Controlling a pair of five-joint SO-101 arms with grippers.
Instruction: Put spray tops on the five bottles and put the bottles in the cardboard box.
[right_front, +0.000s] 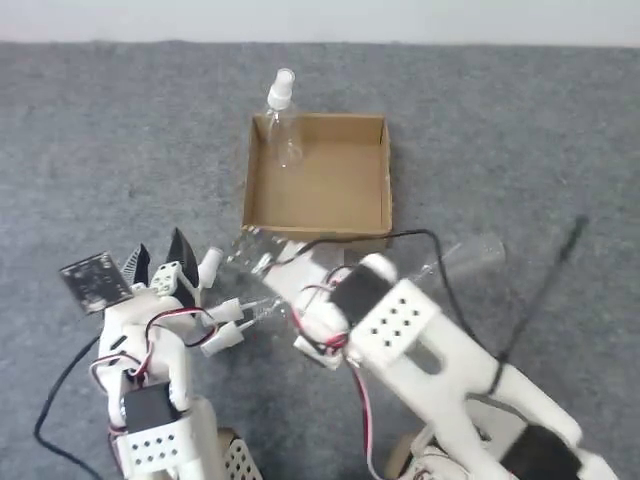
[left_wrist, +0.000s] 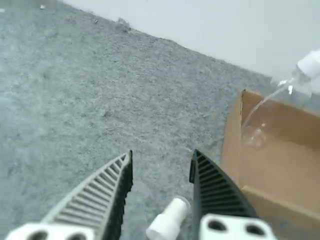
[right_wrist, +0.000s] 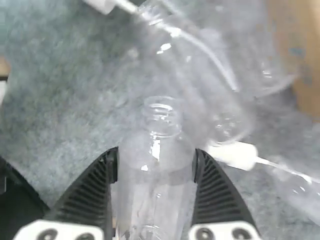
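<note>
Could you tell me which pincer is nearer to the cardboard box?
Right. The right pincer, shut on an uncapped bottle, sits just in front of the cardboard box; the left pincer is open, farther off beyond its near left corner.

Wears white plastic shells dotted with small round holes, ends in black ribbed fingers, trails red, black and white cables.

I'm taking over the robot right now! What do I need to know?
Left claw: open, with a loose spray top just beneath it.
Right claw: shut on an uncapped bottle.
Done: one capped bottle is in the cardboard box.
Left to do: other bottles lie in front of the box among more tops, apparently uncapped. Each needs a top, then goes in the box.
</note>
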